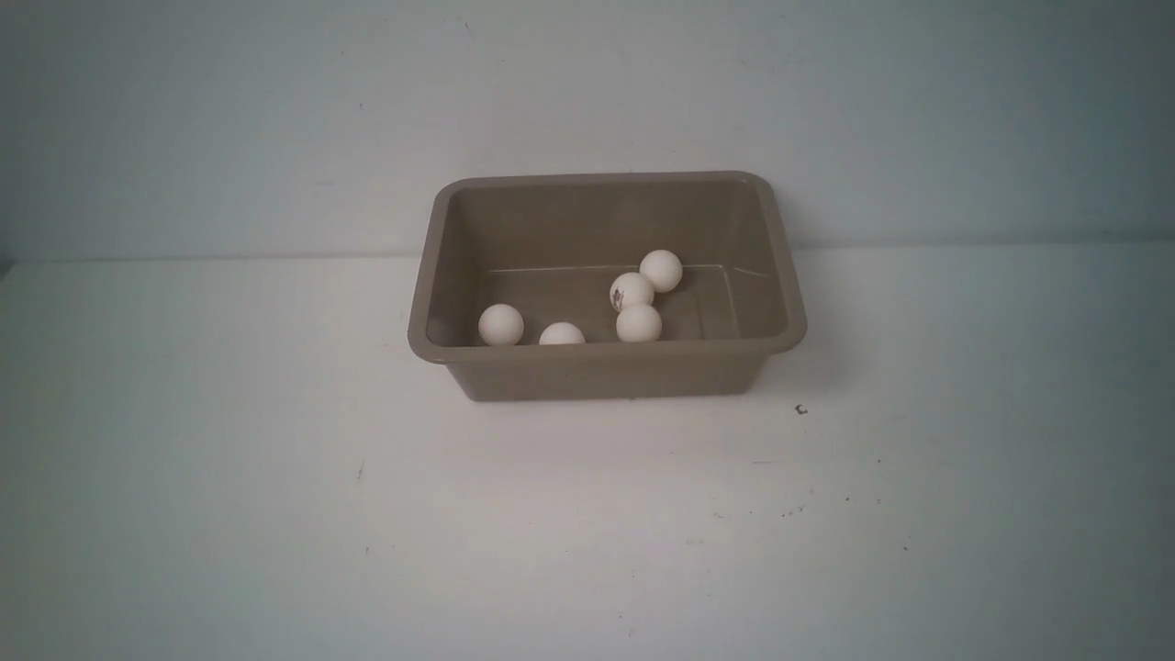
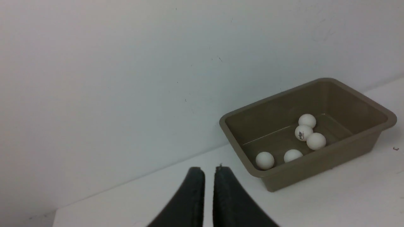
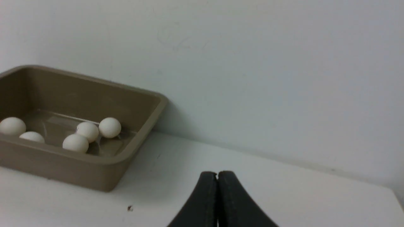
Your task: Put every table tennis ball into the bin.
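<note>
All five table tennis balls [image 1: 632, 292] sit in the bin [image 1: 606, 358]; nothing left to fetch.
Left gripper [image 2: 209, 171] and right gripper [image 3: 217, 176] hang over the worktop [image 1: 275, 514] beside it, fingers pressed together, empty; best kept clear of the rim.

White table [image 1: 275, 514]: matte top spanning the whole near part of the scene, lightly soiled, with scattered tiny dark specks, most of them toward the right and near side. Small dark curled fleck [image 1: 800, 409]: lies on the table right of centre; also seen in the left wrist view [image 2: 395, 148] and the right wrist view [image 3: 129, 208]. Pale wall [image 1: 587, 92]: plain, faintly scuffed, rising along the table's far edge.
</note>
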Available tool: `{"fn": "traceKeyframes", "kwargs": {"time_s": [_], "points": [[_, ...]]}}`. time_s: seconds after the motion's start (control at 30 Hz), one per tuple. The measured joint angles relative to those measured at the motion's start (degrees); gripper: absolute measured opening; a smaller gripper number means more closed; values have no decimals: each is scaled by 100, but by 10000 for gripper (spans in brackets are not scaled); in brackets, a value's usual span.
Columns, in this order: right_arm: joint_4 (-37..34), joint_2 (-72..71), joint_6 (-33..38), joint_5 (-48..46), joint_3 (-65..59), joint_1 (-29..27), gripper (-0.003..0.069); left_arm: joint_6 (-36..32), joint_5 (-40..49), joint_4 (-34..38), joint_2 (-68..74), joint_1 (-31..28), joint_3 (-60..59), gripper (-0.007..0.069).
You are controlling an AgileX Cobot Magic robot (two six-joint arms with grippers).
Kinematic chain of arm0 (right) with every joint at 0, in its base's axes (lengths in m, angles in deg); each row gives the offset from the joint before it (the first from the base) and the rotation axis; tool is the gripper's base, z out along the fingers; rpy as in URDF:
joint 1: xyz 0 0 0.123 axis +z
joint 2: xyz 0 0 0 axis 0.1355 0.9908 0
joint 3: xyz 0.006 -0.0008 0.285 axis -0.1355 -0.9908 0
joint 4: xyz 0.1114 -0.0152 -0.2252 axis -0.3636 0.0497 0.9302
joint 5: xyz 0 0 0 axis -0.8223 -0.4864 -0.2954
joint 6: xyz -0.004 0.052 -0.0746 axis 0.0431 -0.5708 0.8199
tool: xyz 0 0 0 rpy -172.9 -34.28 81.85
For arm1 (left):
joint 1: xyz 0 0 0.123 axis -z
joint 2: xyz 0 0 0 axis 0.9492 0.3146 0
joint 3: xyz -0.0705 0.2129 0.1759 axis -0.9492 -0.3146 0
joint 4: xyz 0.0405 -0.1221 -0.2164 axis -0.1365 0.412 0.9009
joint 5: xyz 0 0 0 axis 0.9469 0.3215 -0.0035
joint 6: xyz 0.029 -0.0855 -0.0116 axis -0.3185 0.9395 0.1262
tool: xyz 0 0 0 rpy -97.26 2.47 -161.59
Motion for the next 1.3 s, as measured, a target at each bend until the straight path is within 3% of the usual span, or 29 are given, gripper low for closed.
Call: {"fn": "traceKeyframes", "kwargs": {"time_s": [0.5, 1.07, 1.13, 1.3], "points": [[-615, -450, -5, 12, -543, 0, -18, 6, 32, -210, 0, 0, -941, 16], [-657, -450, -5, 22, -557, 0, -18, -6, 183, -242, 0, -6, -953, 16], [-657, -450, -5, 22, -557, 0, -18, -25, 96, -358, -54, -143, -991, 16], [-657, -450, -5, 22, -557, 0, -18, 215, -947, -480, -665, -1357, -1710, 16]]}}
